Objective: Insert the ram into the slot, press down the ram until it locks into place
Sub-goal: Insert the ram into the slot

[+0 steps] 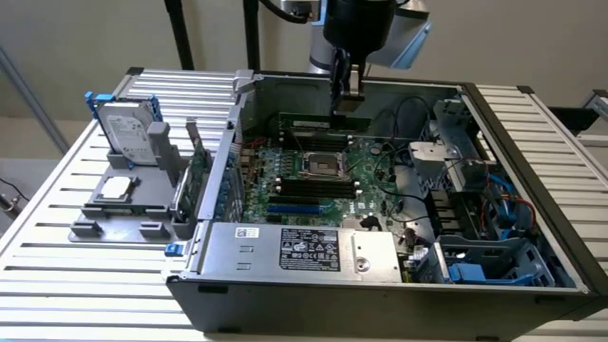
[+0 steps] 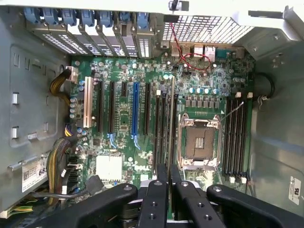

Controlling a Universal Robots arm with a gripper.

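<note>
My gripper [image 1: 347,105] reaches down into the open computer case and is shut on the ram [image 1: 317,122], a long green stick held level over the back part of the motherboard [image 1: 366,182]. In the wrist view the ram [image 2: 170,118] shows edge-on as a thin line between my closed fingers [image 2: 156,199]. It runs parallel to the black slots. One group of slots [image 2: 235,135] with pale end clips lies on one side of the CPU socket [image 2: 199,142]. Other long black slots [image 2: 158,123] lie on the other side, just beside the ram's edge. Whether the ram touches a slot is unclear.
A blue socket [image 2: 134,114] and card slots sit further along the board. The power supply [image 1: 304,249] and a blue drive cage [image 1: 475,267] fill the case front. Outside the case, at the exterior view's left, stand a hard drive [image 1: 128,135], a grey fixture [image 1: 116,206] and a green card [image 1: 196,174].
</note>
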